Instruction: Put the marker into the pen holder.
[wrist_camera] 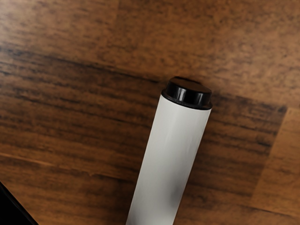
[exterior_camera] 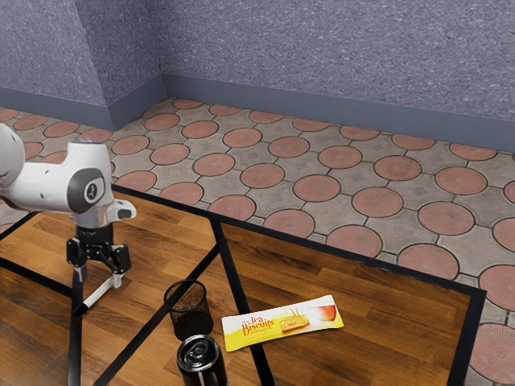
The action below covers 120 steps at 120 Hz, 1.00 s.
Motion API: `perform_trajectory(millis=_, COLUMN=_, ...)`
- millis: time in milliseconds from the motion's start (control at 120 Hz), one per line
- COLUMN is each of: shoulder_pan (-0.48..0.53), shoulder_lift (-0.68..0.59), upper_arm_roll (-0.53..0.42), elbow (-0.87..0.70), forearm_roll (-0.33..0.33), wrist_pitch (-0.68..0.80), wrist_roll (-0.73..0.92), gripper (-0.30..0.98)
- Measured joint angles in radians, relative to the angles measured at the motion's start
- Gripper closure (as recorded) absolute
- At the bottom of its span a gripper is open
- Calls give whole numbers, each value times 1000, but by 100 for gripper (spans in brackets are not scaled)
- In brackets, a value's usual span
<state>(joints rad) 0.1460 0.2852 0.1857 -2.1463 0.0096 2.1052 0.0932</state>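
Black and two-fingered, the one end effector (exterior_camera: 98, 283) is over the surface (exterior_camera: 394, 322), its fingers (exterior_camera: 118, 280) standing wide apart and not clamped on anything. One marker (exterior_camera: 98, 295), white with black ends, slants just beneath it, outside the pen holder; whether its whole length touches the wood is hard to tell. In the wrist view, one short black end with a small plug points away from the hand. Next outward comes one black mesh pen holder (exterior_camera: 194, 323), upright on the surface. Just beside it, toward the exterior view's lower edge, stands one black can (exterior_camera: 201, 363); I can't tell whether the two touch. Farther toward the exterior view's right, one yellow-and-white biscuit packet (exterior_camera: 282, 322) lies flat across one of several black strips. Past the wooden surface are rows of reddish round floor tiles (exterior_camera: 378, 202) and speckled blue-grey walls (exterior_camera: 338, 56).
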Motion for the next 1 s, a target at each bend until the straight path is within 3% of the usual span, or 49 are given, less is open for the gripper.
perform_trajectory(millis=133, shoulder_pan=0, shoulder_lift=6, upper_arm_roll=0, elbow=0, forearm_roll=-8, wrist_pitch=11, wrist_roll=20, gripper=1)
perform_trajectory(millis=300, shoulder_pan=-3, shoulder_lift=4, upper_arm_roll=0, elbow=1, forearm_roll=-8, wrist_pitch=16, wrist_roll=40, gripper=33)
perform_trajectory(millis=442, shoulder_pan=-3, shoulder_lift=4, upper_arm_roll=0, elbow=2, forearm_roll=-6, wrist_pitch=18, wrist_roll=53, gripper=49)
perform_trajectory(millis=792, shoulder_pan=-2, shoulder_lift=12, upper_arm_roll=0, elbow=0, forearm_roll=-10, wrist_pitch=21, wrist_roll=74, gripper=61)
perform_trajectory(millis=1000, shoulder_pan=-1, shoulder_lift=13, upper_arm_roll=0, elbow=0, forearm_roll=-6, wrist_pitch=24, wrist_roll=82, gripper=74)
